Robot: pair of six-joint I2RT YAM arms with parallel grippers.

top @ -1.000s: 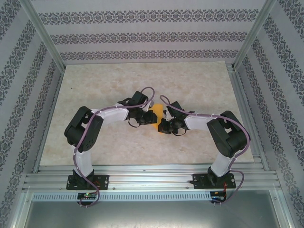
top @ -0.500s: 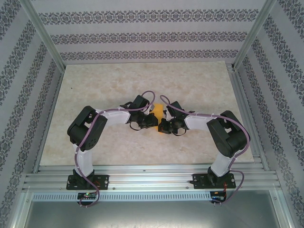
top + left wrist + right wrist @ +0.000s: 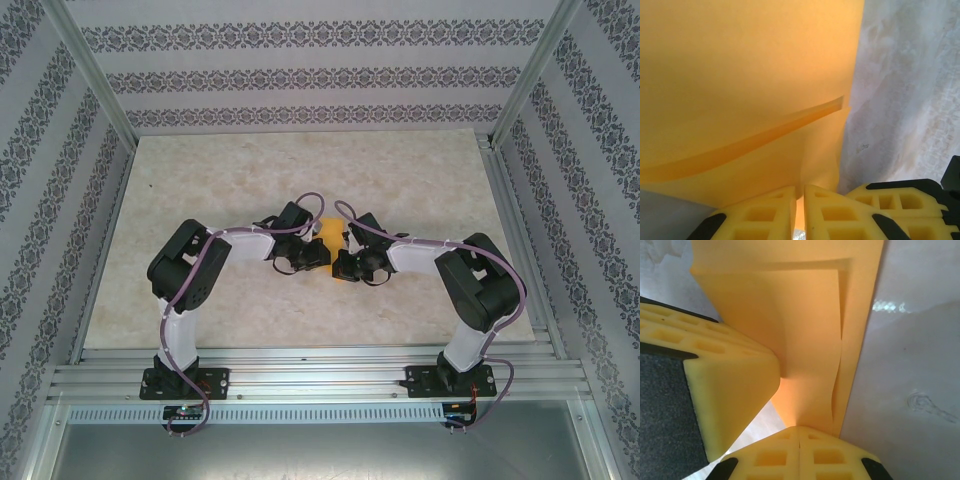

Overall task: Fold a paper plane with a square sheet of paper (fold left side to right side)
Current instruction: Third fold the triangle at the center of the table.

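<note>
The orange-yellow square sheet of paper [image 3: 331,233] lies at the table's middle, between the two wrists, its outline largely hidden by them. In the left wrist view the paper [image 3: 750,75] shows a raised folded edge. My left gripper [image 3: 801,189] is shut on its near edge, with paper in the thin slit between the fingers. In the right wrist view the paper [image 3: 810,330] shows stacked layers. My right gripper [image 3: 799,429] is shut on a bowed upper flap. The left gripper's finger [image 3: 725,385] presses the paper just beside it. From above, the left gripper [image 3: 320,250] and right gripper [image 3: 341,259] almost touch.
The pale marble-patterned table [image 3: 230,180] is bordered by patterned walls and aluminium frame posts [image 3: 95,80]. A metal rail [image 3: 320,375] runs along the near edge, where both arm bases are bolted. Bare table surface [image 3: 910,365] lies right of the paper.
The left arm's elbow has shifted to the right and the left gripper has moved slightly down, closing a little on the paper. The right arm has stayed still.
</note>
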